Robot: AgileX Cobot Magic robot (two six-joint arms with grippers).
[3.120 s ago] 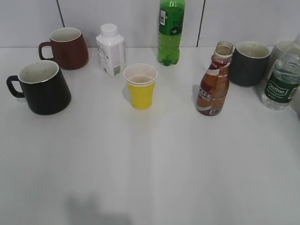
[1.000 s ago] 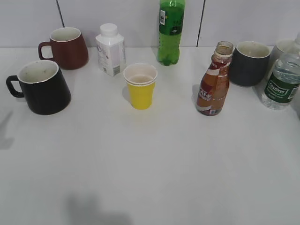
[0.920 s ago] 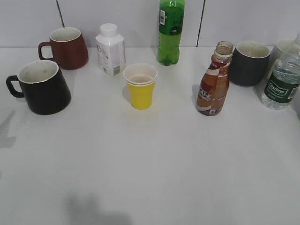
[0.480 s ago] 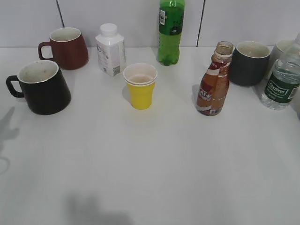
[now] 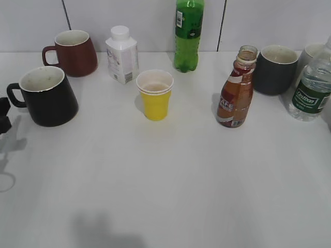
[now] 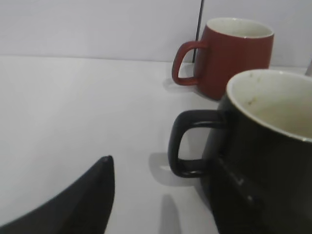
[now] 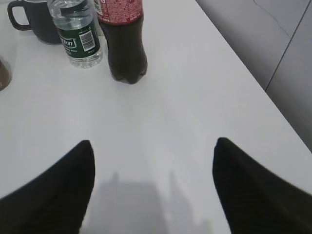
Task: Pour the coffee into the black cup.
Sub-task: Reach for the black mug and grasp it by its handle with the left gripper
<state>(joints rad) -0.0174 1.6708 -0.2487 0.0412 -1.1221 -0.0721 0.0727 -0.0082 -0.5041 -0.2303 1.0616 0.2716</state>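
Approaching stage: your left gripper, spread and empty, sits at the worktop's left edge beside the black cup; next, grasp the cup.

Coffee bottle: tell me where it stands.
Exterior view, right of centre: the coffee bottle stands upright between the yellow cup and the grey mug.

surface: white table | backdrop: pale grey panelled wall, dark vertical seams | light: soft, even
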